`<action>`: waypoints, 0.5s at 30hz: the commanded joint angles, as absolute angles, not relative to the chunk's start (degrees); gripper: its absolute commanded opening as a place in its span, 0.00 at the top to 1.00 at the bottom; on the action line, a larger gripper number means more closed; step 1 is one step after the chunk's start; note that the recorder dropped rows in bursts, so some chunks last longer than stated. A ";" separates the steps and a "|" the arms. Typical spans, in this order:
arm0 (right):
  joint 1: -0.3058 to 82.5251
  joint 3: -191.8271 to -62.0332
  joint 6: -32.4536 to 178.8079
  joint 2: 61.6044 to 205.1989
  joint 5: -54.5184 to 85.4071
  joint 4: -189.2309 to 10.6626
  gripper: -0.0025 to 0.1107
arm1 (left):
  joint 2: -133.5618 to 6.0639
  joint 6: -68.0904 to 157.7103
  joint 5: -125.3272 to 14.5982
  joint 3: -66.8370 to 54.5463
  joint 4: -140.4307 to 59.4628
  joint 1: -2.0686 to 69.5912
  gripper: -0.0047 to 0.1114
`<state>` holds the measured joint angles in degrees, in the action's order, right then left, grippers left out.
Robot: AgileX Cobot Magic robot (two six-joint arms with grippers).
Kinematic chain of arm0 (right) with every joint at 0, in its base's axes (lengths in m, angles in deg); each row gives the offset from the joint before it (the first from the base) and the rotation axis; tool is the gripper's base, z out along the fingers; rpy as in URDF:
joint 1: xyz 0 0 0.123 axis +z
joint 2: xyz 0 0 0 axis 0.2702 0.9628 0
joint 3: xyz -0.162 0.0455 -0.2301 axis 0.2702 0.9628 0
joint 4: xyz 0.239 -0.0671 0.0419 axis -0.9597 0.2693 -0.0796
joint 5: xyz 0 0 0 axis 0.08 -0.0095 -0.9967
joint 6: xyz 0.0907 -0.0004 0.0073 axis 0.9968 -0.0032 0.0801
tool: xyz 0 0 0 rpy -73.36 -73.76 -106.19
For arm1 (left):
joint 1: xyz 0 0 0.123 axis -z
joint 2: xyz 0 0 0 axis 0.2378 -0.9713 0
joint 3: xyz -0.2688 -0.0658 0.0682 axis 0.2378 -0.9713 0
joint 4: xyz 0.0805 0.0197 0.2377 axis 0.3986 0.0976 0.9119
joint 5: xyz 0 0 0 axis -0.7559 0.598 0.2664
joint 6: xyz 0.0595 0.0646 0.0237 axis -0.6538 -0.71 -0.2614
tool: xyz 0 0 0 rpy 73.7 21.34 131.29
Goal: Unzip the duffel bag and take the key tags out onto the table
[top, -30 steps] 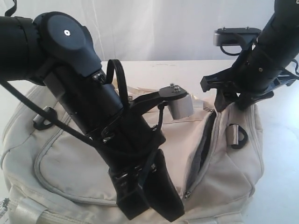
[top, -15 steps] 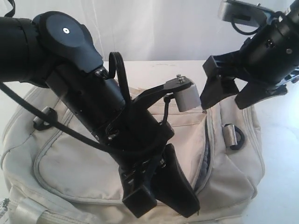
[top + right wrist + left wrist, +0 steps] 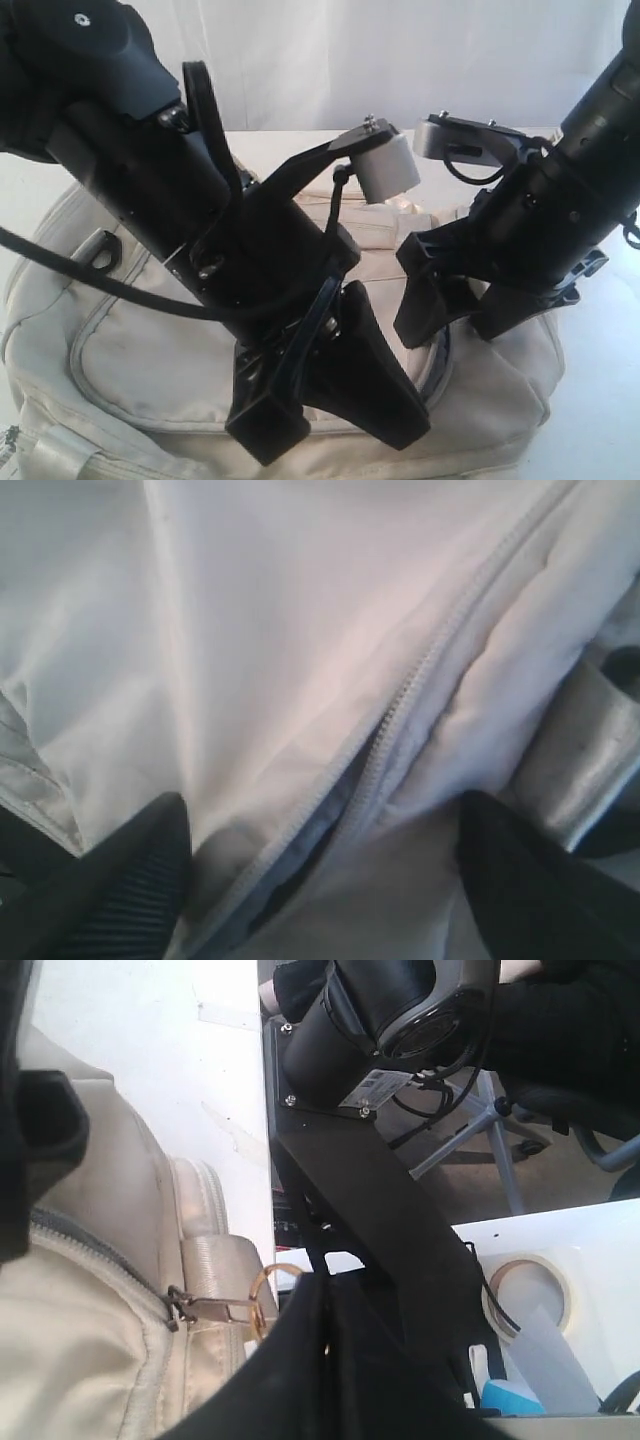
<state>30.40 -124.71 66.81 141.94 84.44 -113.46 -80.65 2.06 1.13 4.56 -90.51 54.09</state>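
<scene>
The cream duffel bag (image 3: 120,350) lies on the white table (image 3: 600,420). My left gripper (image 3: 390,418) is low at the bag's near side. In the left wrist view it (image 3: 325,1295) is shut on the gold ring (image 3: 258,1295) of the zipper pull (image 3: 210,1310). My right gripper (image 3: 462,320) stands open over the bag's right part. In the right wrist view its fingers (image 3: 130,880) straddle the grey zipper (image 3: 385,745), which gapes a little and shows dark lining. The key tags are hidden.
A black D-ring sits on the bag's left (image 3: 100,250), and a grey strap loop (image 3: 585,760) lies beside the right gripper. Past the table edge are a tape roll (image 3: 530,1290), a blue object (image 3: 512,1402) and a chair base (image 3: 500,1130).
My right gripper lifted, spread its jaws wider, then came down and leftward onto the zipper opening. The left arm shifted up and right, keeping its grip.
</scene>
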 commanded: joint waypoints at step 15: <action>31.60 -120.66 63.81 141.84 71.48 -112.41 0.97 | -79.54 5.11 8.57 2.97 -92.10 54.46 0.96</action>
<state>31.66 -120.73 65.14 141.94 76.54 -114.09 -80.43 3.71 2.87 4.13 -90.06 54.09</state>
